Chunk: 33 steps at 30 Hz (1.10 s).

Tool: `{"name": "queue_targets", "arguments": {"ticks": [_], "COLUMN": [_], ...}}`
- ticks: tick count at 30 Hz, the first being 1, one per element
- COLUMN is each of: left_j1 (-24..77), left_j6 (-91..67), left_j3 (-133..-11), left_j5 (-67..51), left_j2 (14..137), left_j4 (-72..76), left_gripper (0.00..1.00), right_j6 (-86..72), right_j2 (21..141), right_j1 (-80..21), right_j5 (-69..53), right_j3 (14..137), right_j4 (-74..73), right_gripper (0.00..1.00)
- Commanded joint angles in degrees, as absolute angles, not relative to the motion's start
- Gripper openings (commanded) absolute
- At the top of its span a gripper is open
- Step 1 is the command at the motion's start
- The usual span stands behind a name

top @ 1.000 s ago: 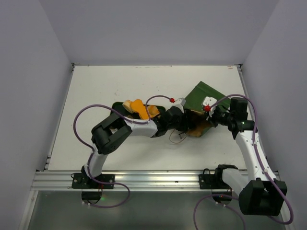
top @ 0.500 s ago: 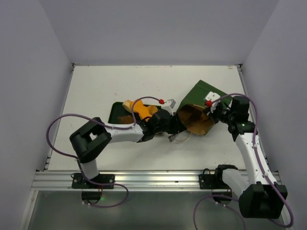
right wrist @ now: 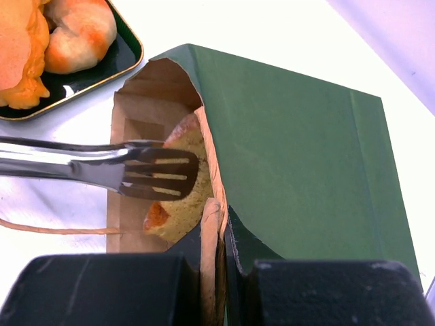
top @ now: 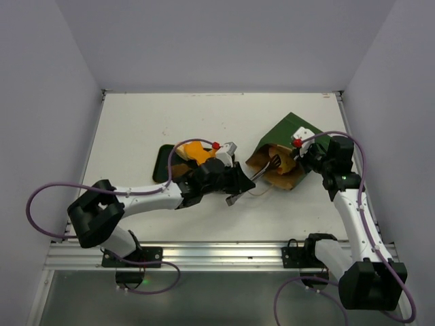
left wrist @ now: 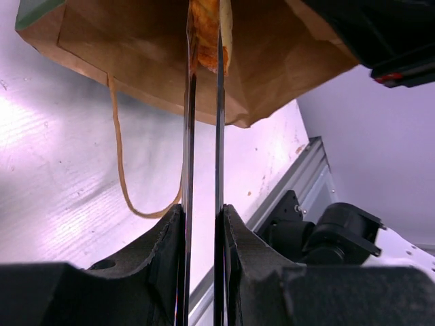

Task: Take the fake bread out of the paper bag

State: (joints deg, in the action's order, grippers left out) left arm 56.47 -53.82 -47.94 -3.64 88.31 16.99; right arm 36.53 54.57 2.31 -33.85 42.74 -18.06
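Now the dark green paper bag (top: 293, 134) lies on its side on the right part of the white table (top: 136, 122), with its open brown mouth facing left. The right gripper (right wrist: 216, 265) is pinched tight on the bag's rim. The left gripper (left wrist: 202, 224) is squeezed shut on the metal tongs (right wrist: 81, 166), and the tongs reach right into the bag's mouth. One yellow-orange bread piece (right wrist: 178, 214) sits just inside the mouth, between the tips of the tongs. A thin string handle (left wrist: 117, 149) hangs loose from the bag onto the table. Left of the bag is a dark tray (right wrist: 88, 81), and on it sit an orange bread (right wrist: 24, 61) and a tan roll (right wrist: 78, 30).
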Motion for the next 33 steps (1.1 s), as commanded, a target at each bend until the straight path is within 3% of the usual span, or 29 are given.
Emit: {"name": "queue_targets", "arguments": {"ticks": [1,16,27,33], "left_j1": [56.87,56.86,55.9,50.9], "left_j6": [-53.78,-55.11,-52.91,-51.07], "left_j3": [-45.45,-38.94,-39.02,-44.29], "left_j5": [-3.78,-5.09,3.77,11.58], "left_j2": [82.98,67.33,42.92,37.8], "left_j4": [17.4,8.09,-19.32,-33.73], "left_gripper": [0.0,0.0,0.0,0.0], "right_j6": [34.89,34.1,34.1,34.1], "right_j2": [53.09,53.09,53.26,53.09], "right_j1": [2.29,2.29,2.29,2.29], "right_j5": [-33.31,-32.78,-33.13,-33.4], "right_j3": [42.45,42.36,42.45,42.45], "right_j4": [-15.29,-14.85,-14.85,-15.03], "right_gripper": [0.0,0.0,0.0,0.0]}}
